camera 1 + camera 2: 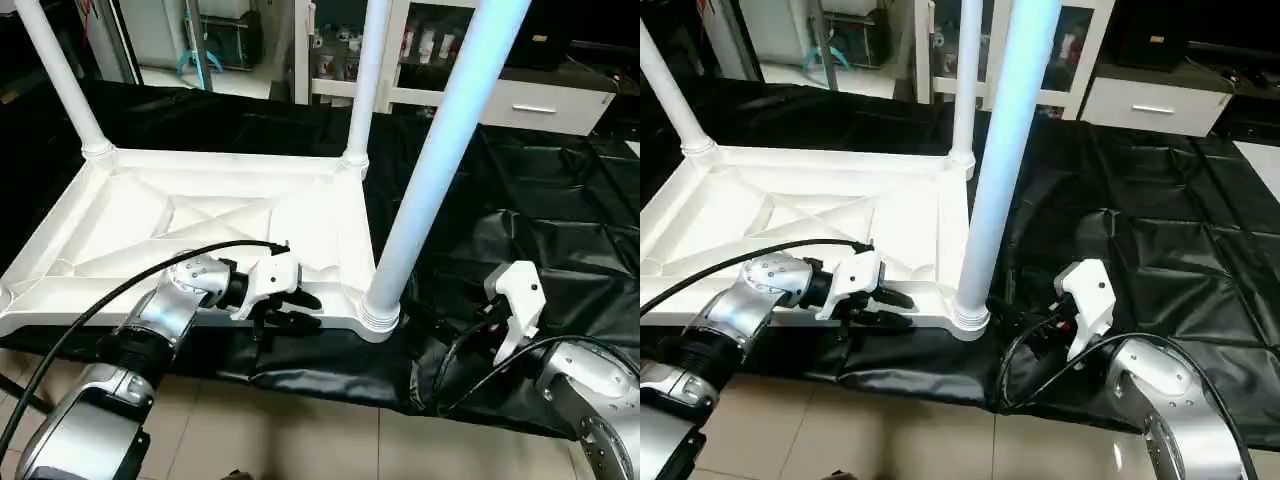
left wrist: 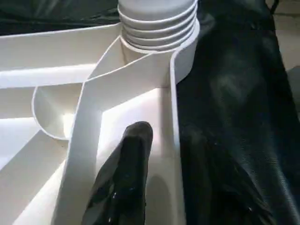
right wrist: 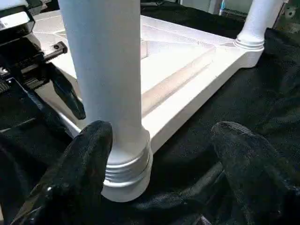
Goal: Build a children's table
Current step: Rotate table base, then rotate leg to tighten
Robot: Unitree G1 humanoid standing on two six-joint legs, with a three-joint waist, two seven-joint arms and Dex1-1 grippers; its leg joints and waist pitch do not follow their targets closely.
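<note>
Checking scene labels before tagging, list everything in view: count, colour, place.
tabletop: 1, white, upside down on the black sheet, ribbed underside up.
legs: 3 in view, white, upright in corner sockets: near right, far right, far left.
sheet: 1, black, under the tabletop and to its right.
cabinet: 1, white with glass doors, behind the sheet.
floor: light tiles, nearest the robot.
left gripper: black fingers astride the tabletop's near rim, one inside.
right gripper: open, fingers either side of the near right leg's base, apart from it.

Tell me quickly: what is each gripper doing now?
Left gripper: fingers astride the white plastic tabletop rim, not clamped.
Right gripper: open, holding nothing.
</note>
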